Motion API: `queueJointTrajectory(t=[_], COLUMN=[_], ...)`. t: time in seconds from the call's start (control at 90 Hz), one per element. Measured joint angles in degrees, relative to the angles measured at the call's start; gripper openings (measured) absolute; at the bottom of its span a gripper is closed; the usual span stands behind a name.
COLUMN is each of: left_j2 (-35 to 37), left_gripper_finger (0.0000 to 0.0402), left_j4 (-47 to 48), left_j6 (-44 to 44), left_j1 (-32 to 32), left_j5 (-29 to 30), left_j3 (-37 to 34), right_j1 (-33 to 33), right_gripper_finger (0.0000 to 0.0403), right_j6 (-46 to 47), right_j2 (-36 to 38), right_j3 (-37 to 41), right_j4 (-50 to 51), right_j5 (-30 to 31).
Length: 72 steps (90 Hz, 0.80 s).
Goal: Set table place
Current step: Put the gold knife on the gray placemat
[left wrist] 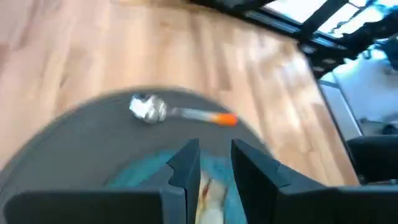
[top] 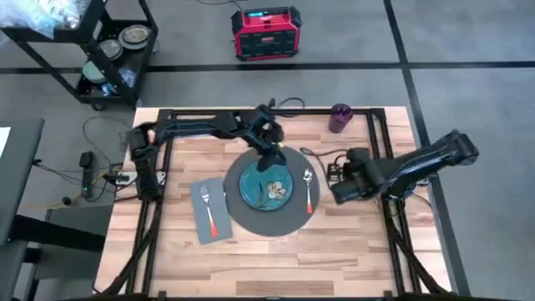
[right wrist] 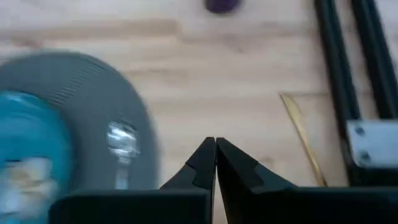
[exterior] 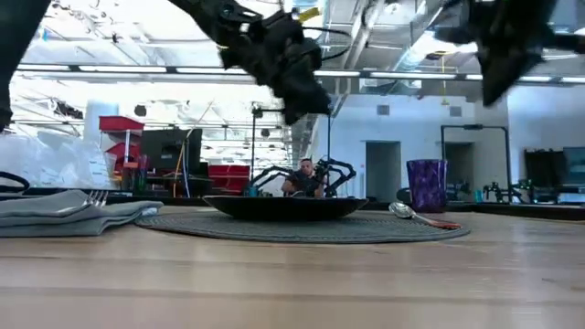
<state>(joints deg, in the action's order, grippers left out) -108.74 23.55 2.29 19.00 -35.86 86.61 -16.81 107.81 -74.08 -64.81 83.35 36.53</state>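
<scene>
Place setting on worktop (top: pixel 351 251), nearly complete. Plate (top: pixel 266 186) centred on mat (top: pixel 251 224), under left jaws (top: pixel 269 164), slightly spread, empty. Spoon (top: pixel 308 189) ahead of right jaws (top: pixel 334 191), pressed together. Napkin (top: pixel 209 211) with fork (top: pixel 208 209) laid. Cup (top: pixel 339 118) apparently still to place.

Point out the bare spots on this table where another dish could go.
Bare light wood tabletop runs along the near edge below the round dark grey mat, and at the far left corner. The middle is crowded: blue-green plate, grey napkin with fork, spoon, and both hands.
</scene>
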Motion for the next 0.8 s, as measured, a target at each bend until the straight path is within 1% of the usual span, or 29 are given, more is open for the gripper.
queueJointTrajectory(t=[0.056,0.178,0.267,0.356,0.467,0.556,0.644,0.722,0.8], left_j2=[-3.1,-10.4,-15.6,-20.9,-27.1,-31.3,-34.8,-37.3,-40.2], left_gripper_finger=[0.0075,0.0075,0.0075,0.0075,0.0075,0.0075,0.0075,0.0075,0.0075], left_j4=[1.4,2.0,2.2,2.9,0.5,-4.8,-14.1,-25.3,-40.6], left_j6=[0.1,0.0,-0.5,-1.5,-3.1,-5.4,-10.6,-16.0,-22.6], left_j1=[-0.8,-2.1,-3.0,-3.6,-3.9,-4.1,-4.2,-4.2,-4.5], left_j5=[-0.6,-5.6,-8.4,-10.0,-12.0,-12.2,-12.3,-12.3,-12.3], left_j3=[4.0,13.2,20.7,28.0,36.4,41.9,44.8,45.2,45.3], right_j1=[0.5,1.0,1.3,1.3,1.6,2.0,2.6,3.1,3.2], right_gripper_finger=[0.0000,0.0000,0.0000,0.0000,0.0000,0.0000,0.0000,0.0000,0.0000], right_j6=[-0.9,-1.4,-1.4,-1.4,-1.3,-1.3,-1.4,-1.4,-2.5], right_j2=[1.2,2.3,2.5,2.6,2.8,3.7,4.7,5.6,6.2], right_j3=[-0.1,-0.1,-0.1,-0.1,-0.1,-0.2,-1.0,-1.7,-2.1], right_j4=[0.0,1.6,2.9,4.5,5.6,5.4,5.3,5.4,5.3], right_j5=[1.0,2.0,1.9,1.8,1.6,1.7,2.5,3.5,4.2])
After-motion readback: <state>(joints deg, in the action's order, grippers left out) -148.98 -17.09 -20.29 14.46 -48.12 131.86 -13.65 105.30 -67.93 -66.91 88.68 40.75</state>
